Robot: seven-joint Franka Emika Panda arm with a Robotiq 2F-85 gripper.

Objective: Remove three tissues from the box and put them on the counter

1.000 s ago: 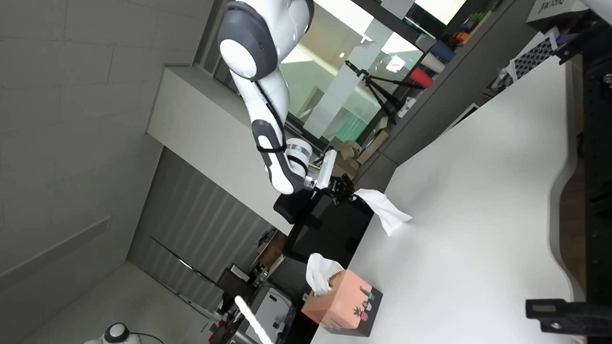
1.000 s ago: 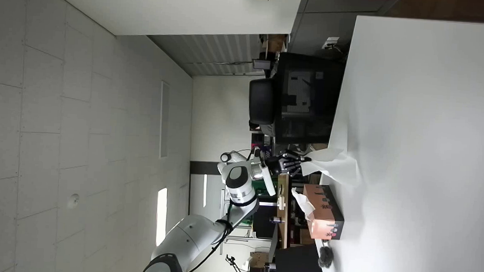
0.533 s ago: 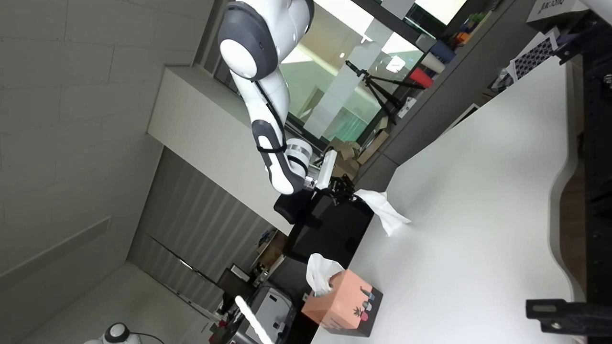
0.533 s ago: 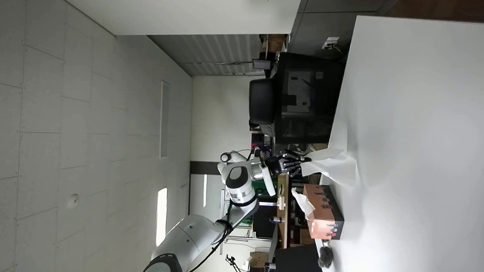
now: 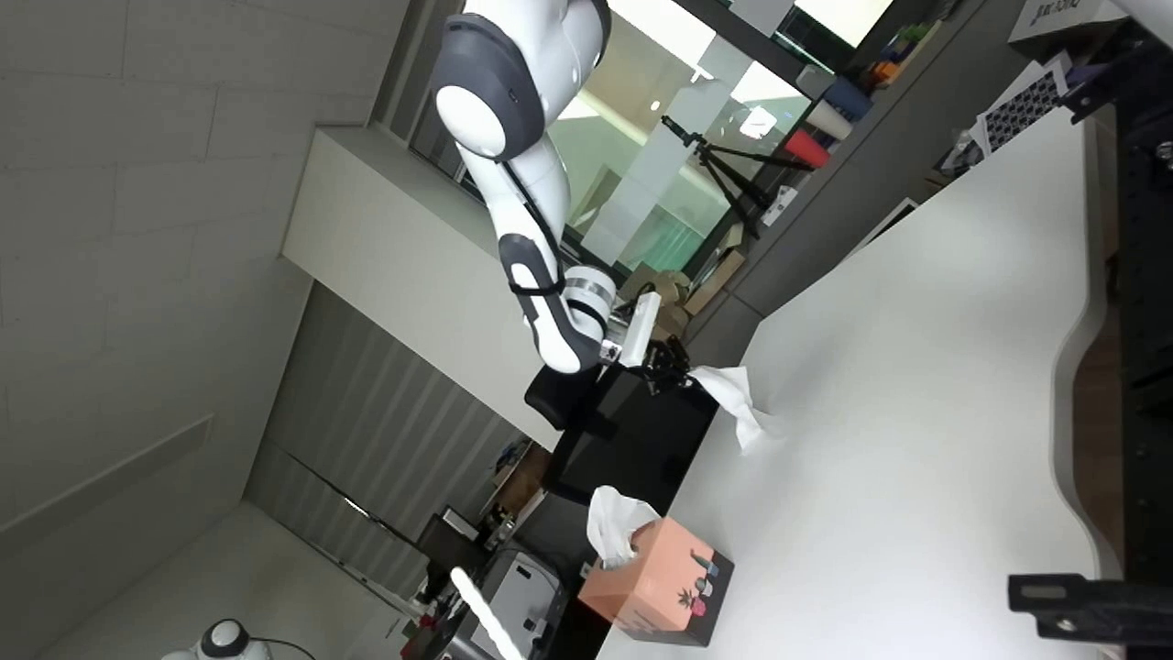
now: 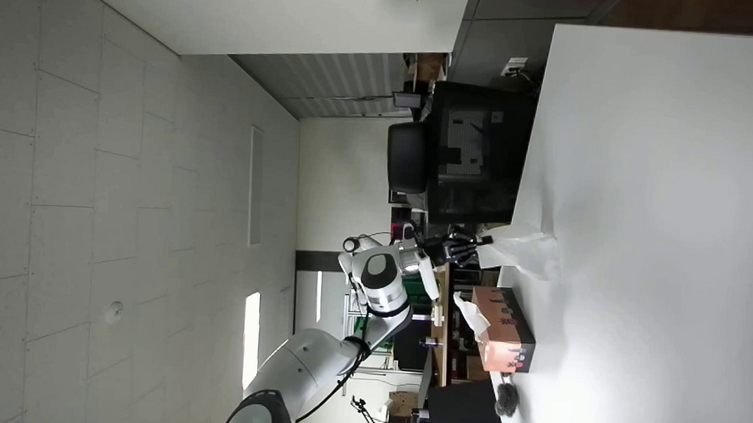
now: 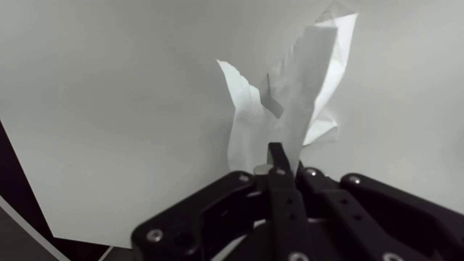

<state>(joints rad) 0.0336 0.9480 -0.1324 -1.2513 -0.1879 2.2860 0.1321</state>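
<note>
Well, my gripper [image 7: 291, 162] has its hard black fingers [image 7: 279, 156] squeezed close together, with a tissue [image 7: 308, 69] pinched between the tips. The tissue is soft, thin paper with crinkly folds and pointy corners. Under my fingers is the counter [image 7: 127, 127], flat, smooth and pale. Off to one side of my fingers, in both exterior views, a box [image 5: 655, 587] stands on the counter, apart from the tissue I hold. It is orange above and dark gray at the bottom, printed with little plants, and a white tuft [image 5: 614, 524] pokes out of its top.

My tissue is white, bright in some parts and gray in others. I can't tell if it is one sheet or more. It is skinny at my fingertips and gets wider farther out. Its long way runs from my fingertips down toward the counter. In the wrist view the bigger part leans right, and a smaller point leans left. White on white makes its far edge hard to see.
</note>
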